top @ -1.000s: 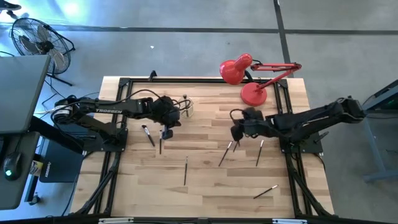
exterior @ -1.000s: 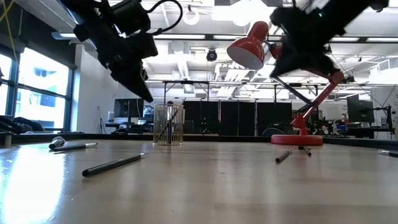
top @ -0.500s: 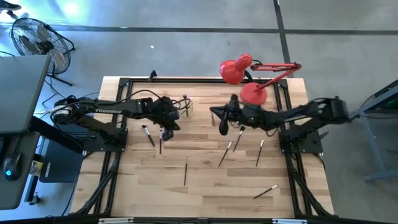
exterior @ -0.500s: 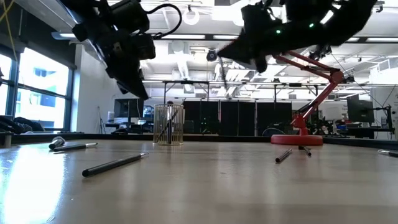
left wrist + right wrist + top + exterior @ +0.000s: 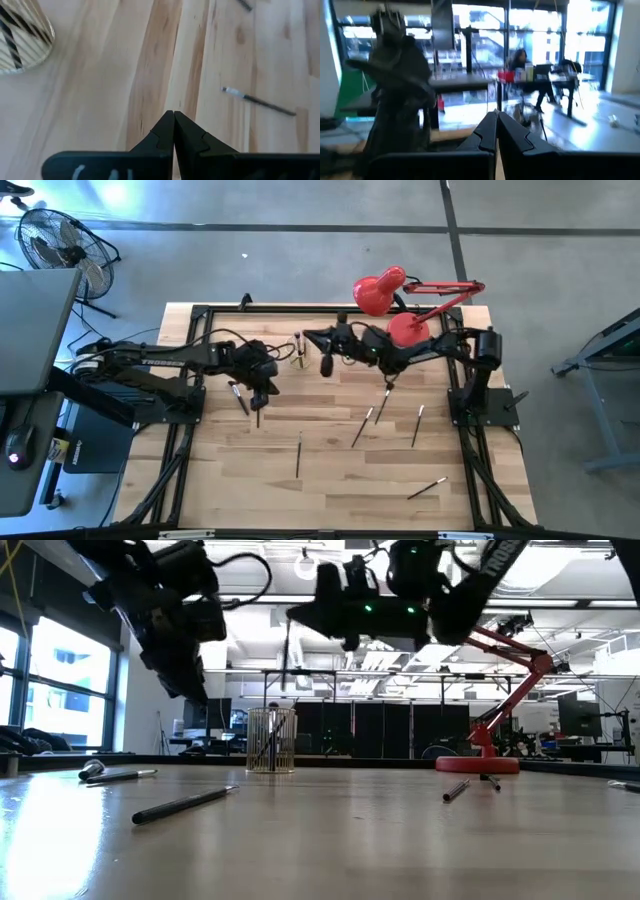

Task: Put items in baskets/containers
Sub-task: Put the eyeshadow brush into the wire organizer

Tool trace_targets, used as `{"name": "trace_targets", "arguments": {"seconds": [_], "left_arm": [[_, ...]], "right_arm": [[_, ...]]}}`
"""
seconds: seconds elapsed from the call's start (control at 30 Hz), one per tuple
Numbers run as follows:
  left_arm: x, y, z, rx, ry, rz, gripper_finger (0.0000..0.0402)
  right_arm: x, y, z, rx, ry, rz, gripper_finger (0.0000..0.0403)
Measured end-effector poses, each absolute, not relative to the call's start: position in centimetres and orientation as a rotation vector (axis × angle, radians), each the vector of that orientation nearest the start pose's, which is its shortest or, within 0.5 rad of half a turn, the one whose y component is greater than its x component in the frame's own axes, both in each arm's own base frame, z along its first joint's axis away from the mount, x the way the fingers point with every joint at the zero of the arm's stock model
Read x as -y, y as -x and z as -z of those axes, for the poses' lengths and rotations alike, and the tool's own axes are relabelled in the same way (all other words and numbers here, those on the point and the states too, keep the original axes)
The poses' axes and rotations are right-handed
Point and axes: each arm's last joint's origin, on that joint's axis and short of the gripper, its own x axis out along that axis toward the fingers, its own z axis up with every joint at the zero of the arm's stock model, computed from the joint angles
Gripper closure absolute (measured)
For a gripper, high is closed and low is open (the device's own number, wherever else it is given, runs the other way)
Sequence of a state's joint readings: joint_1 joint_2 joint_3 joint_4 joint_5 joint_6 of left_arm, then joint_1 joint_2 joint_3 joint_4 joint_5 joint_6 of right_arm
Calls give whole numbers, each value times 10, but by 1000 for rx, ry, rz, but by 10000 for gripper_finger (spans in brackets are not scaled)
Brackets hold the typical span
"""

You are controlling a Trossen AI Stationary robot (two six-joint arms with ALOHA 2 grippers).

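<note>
The clear cup (image 5: 299, 352) stands near the table's far edge with a few sticks upright inside; it also shows in the low view (image 5: 271, 740) and the left wrist view (image 5: 20, 40). Several dark sticks lie flat on the wood, among them one (image 5: 298, 455) mid-table and one (image 5: 240, 397) by the left arm. My right gripper (image 5: 306, 337) reaches level toward the table's left, high beside the cup, shut on a stick (image 5: 290, 645). My left gripper (image 5: 257, 393) hovers shut and empty over the table, on the cup's near-left side (image 5: 174, 116). My right gripper (image 5: 295, 615) pinches a thin dark stick by its upper end (image 5: 290, 625), with the fingers coming level from the table's right. The stick hangs straight down, lifted clear, its lower tip (image 5: 290, 668) above the cup's rim. In the right wrist view the fingers hide it.
The red desk lamp's base (image 5: 408, 330) and head (image 5: 378, 292) stand at the far edge behind the right arm. More sticks lie right of centre (image 5: 362, 427), (image 5: 417, 425) and toward the near right (image 5: 428, 488). Black frame rails border the table's sides.
My right gripper has swung from the sticks right of centre toward the table's left and far edge, up beside the cup, carrying the stick hanging below it. My left gripper has drawn back a little toward the table's left, away from the cup.
</note>
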State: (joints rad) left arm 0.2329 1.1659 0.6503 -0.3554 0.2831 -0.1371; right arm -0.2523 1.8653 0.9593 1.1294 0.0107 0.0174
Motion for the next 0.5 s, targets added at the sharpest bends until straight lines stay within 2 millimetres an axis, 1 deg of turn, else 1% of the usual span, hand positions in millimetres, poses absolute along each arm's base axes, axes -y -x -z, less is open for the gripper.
{"name": "trace_targets", "arguments": {"seconds": [0.03, 0.13, 0.23, 0.33, 0.43, 0.5], "left_arm": [[-42, -212, -206, -838, 351, -11, 401], [-41, -206, -205, -829, 363, -15, 401], [-39, -202, -206, -815, 371, -19, 401], [-39, -199, -205, -823, 372, -19, 401], [-39, -199, -205, -827, 373, -17, 401], [-39, -199, -205, -826, 372, -15, 401]], "right_arm": [[102, -379, -226, 236, 13, 263, 403], [115, -387, -228, 200, 35, 281, 403], [128, -397, -224, 153, 49, 258, 403], [135, -408, -218, 120, 55, 240, 402], [138, -415, -206, 66, 49, 238, 402], [138, -415, -201, 36, 43, 239, 402]]}}
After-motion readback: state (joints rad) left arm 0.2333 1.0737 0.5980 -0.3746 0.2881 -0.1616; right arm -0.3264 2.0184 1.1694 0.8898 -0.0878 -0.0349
